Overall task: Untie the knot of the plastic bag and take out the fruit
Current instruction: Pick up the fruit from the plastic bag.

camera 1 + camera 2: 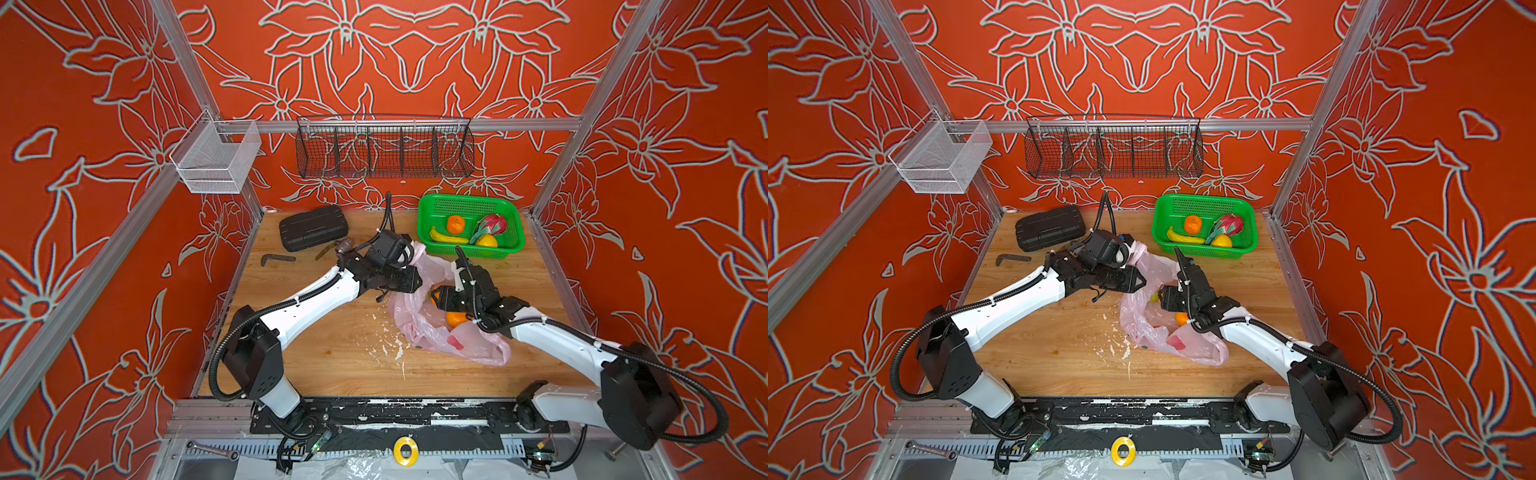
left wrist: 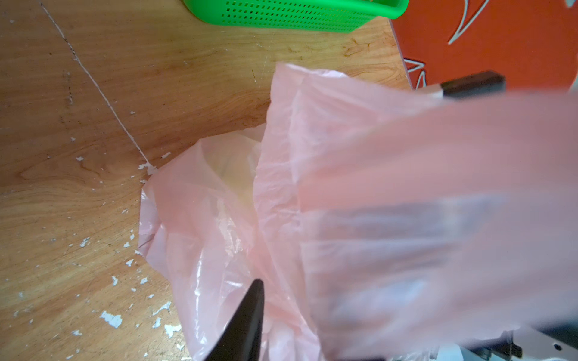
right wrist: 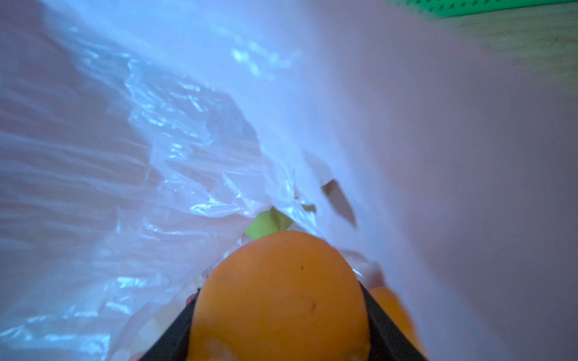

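I see the wooden table [image 1: 332,365] filling the lower middle of both top views. The plastic bag [image 1: 473,345] lies on it right of centre, crumpled, mouth open. Above it in the frame, the green basket [image 1: 424,224] holds a dragon fruit [image 1: 492,224] among others. My left gripper [image 1: 411,284] sits at the bag's upper left edge; pink film hides one finger in its wrist view, so I cannot tell whether it pinches. My right gripper [image 3: 281,315] is inside the bag, clamped on an orange [image 3: 281,275], with a green fruit [image 3: 269,223] just behind
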{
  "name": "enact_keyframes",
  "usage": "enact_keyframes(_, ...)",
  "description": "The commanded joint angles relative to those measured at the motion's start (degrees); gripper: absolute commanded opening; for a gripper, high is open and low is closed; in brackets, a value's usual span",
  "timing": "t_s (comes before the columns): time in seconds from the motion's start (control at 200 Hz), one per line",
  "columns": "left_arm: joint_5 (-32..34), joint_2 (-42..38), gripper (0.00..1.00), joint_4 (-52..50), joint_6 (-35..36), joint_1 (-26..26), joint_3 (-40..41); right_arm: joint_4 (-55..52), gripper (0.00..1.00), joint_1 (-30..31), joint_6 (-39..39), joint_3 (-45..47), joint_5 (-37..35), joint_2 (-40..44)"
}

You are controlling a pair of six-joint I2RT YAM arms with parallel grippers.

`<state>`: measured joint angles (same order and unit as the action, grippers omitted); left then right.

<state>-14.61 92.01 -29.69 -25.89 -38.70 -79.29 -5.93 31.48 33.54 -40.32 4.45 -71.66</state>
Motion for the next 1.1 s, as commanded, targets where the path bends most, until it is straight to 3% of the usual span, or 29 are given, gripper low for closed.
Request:
enact_keyframes(0.0, 0.7, 1.0, 0.38, -1.1, -0.6, 0.0, -0.5, -3.3, 0.57, 0.3, 2.4, 0.7, 3.4, 3.6)
enact_keyframes(0.25, 0.6, 2.7, 0.38, -3.0, -2.1, 0.2, 0.3, -5.2, 0.56, 0.3, 4.7, 0.3, 3.8, 13.4)
enact_keyframes(0.58, -3.4, 3.5, 0.38, -0.9, -6.0, 0.1, 6.0, -7.5, 0.57, -0.9, 6.2, -5.7, -3.0, 19.2)
enact_keyframes(0.761, -7.0, 4.2, 0.38, 1.4, -7.7, 0.0, 9.7, -6.6, 0.57, -3.5, 6.2, -10.8, -4.1, 16.7)
enact_keyframes(0.961, -5.9, 1.3, 0.39, 2.8, -8.8, -0.2, 12.7, -6.8, 0.58, -8.3, 4.3, -17.1, -3.8, 10.2)
enact_keyframes(1.096, -4.9, -2.5, 0.57, 3.1, -8.5, -0.1, 14.0, -6.0, 0.58, -12.9, 3.6, -21.0, 1.3, 3.9)
